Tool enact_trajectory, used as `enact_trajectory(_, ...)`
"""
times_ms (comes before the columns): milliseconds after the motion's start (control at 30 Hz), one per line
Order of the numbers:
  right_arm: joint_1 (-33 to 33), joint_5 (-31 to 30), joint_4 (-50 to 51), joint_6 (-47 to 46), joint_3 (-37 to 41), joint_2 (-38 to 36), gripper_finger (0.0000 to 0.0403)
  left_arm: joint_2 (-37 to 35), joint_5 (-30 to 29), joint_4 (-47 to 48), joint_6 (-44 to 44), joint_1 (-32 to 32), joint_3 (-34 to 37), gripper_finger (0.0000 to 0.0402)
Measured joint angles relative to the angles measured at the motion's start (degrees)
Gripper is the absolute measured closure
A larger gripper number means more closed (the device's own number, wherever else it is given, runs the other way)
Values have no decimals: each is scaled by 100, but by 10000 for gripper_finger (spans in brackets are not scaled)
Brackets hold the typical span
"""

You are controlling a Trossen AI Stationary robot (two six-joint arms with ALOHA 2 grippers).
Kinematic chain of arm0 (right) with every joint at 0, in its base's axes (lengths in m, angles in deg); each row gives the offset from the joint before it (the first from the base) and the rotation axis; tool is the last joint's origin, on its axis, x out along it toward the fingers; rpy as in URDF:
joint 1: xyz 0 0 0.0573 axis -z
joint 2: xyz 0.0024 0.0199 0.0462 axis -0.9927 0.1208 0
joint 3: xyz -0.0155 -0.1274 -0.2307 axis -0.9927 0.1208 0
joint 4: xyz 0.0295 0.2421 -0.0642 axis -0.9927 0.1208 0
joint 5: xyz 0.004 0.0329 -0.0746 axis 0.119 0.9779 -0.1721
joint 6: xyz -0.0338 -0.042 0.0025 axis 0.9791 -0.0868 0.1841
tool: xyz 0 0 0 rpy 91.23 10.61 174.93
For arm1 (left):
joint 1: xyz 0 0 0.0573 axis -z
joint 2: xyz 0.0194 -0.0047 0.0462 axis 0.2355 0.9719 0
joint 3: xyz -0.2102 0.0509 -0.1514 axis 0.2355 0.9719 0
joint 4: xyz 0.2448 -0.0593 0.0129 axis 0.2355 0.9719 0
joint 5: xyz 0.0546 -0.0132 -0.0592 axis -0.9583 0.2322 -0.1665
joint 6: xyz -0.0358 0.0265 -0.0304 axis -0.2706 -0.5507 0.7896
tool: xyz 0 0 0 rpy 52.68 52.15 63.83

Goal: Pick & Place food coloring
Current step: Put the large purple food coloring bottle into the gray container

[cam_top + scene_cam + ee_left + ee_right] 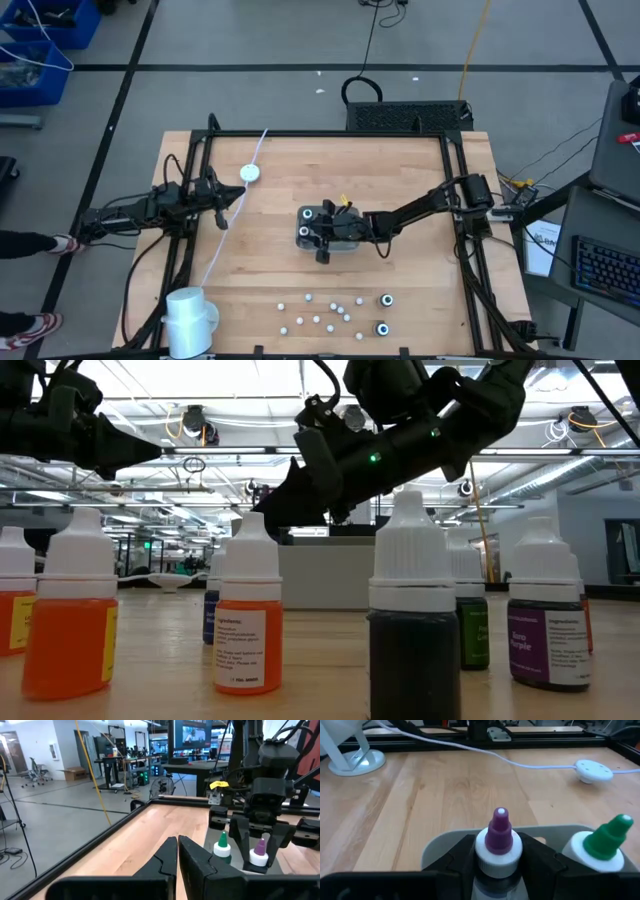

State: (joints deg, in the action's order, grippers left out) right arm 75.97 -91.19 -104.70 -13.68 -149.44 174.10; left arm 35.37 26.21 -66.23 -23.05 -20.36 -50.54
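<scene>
setting the purple bottle into the tray

high view: right end effector (322,243) over the grey tray (352,240) mid-tabletop. left wrist view: left end effector (178,851) closed, empty, waiting well apart. right wrist view: fingers flank the purple-tipped food coloring (498,841), beside the green-tipped bottle (606,845); whether gripping, i cannot tell. release only once upright, then lift straight

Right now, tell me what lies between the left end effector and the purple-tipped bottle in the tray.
Wood tabletop and the white cable lie between the left end effector and the purple-tipped bottle; the high view shows it.
</scene>
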Motion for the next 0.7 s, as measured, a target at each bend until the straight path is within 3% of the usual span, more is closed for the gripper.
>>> enact_trajectory(700,-4,44,-81,276,28,-102,195,-2,2,-7,9,2,-1,380)
